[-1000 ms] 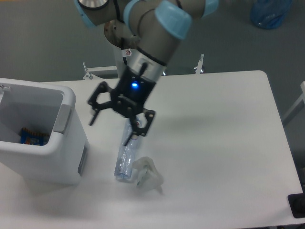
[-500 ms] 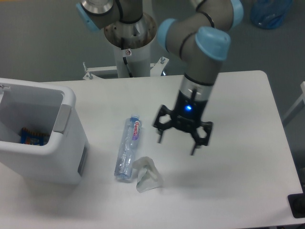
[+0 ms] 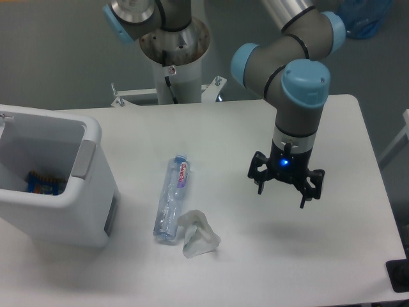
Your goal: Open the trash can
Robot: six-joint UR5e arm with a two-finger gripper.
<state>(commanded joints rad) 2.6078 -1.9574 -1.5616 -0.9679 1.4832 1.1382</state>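
The white trash can stands at the table's left edge with its top open, so I look down into its white inside. A blue and orange item lies at its bottom. A grey push tab sits on its right rim and a grey panel on its right side. My gripper hangs open over the right half of the table, far from the can, with nothing between its fingers.
A clear plastic bottle lies on its side right of the can. A crumpled clear wrapper lies by the bottle's lower end. The arm's base column rises behind the table. A blue water jug stands on the floor at top right.
The gripper has swung from above the bottle near the can to the right half of the table, staying open. The can, bottle and wrapper have not moved.
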